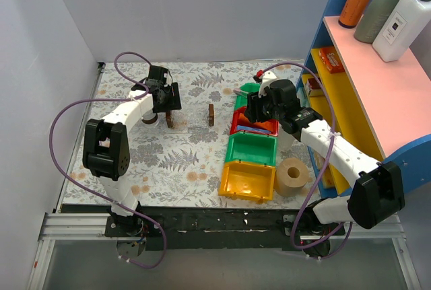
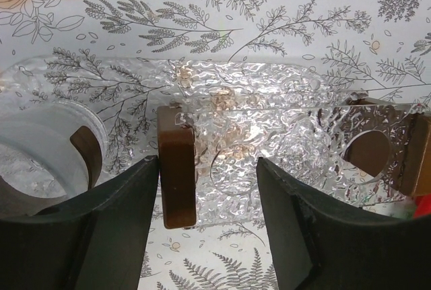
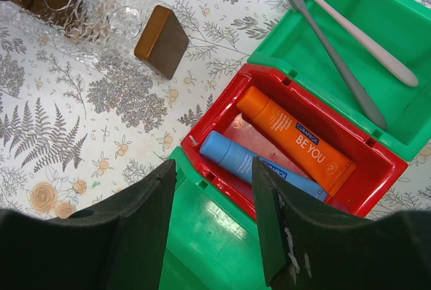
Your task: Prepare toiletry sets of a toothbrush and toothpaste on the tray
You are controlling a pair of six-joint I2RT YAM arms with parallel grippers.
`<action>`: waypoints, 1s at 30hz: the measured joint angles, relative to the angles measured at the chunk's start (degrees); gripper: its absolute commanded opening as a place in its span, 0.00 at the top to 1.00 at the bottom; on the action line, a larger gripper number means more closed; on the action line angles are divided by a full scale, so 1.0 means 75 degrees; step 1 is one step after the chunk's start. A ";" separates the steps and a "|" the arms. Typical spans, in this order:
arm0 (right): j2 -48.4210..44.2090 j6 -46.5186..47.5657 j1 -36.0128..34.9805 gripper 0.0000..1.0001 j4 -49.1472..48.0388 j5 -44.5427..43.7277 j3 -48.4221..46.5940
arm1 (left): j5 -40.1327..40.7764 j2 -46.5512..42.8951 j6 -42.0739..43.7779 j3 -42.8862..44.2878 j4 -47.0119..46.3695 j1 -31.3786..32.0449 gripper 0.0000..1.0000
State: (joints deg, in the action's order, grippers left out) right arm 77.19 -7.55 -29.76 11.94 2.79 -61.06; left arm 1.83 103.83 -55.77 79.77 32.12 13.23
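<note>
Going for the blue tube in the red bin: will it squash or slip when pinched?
The blue tube looks like soft plastic, so a hard pinch will probably dent it. Its smooth rounded body may slip or roll in the grip. It is slim, lying flat beside the orange tube, so probably light.

The table point(image 1: 195, 149) bears a pale print of grey ferns and peach roses. The tray point(image 1: 211, 114) lies on it left of centre. It is clear plastic with a brown upright piece at each end, and its long side runs left to right.

To its right, four bins sit in a touching row from far to near: a green bin point(image 1: 244, 91), a red bin point(image 1: 237, 124), a second green bin point(image 1: 250, 149) and a yellow bin point(image 1: 246, 181). A tan roll point(image 1: 292, 175), perhaps tape, stands on end just right of the yellow bin. A blue shelf point(image 1: 404, 157) closes off the right side.
</note>
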 measured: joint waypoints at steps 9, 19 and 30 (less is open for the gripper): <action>0.0003 -0.0009 0.0000 0.45 -0.0003 0.0029 0.0003 | -0.0140 -0.0073 0.0230 0.0000 -0.0122 0.0000 0.45; 0.0274 -0.0122 -0.0379 0.47 -0.0055 -0.0009 -0.0029 | -0.0125 -0.0294 0.0501 0.0239 -0.0146 0.0003 0.45; 0.1349 -0.0731 -0.0615 0.49 -0.0562 0.0458 -0.0498 | -0.0128 -0.1309 0.0874 0.0259 -0.1233 0.0003 0.44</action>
State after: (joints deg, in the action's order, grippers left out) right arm 87.31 -13.04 -34.37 7.73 6.22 -64.79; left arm 0.86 94.02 -49.21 81.71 22.87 13.26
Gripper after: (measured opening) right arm 0.527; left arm 0.553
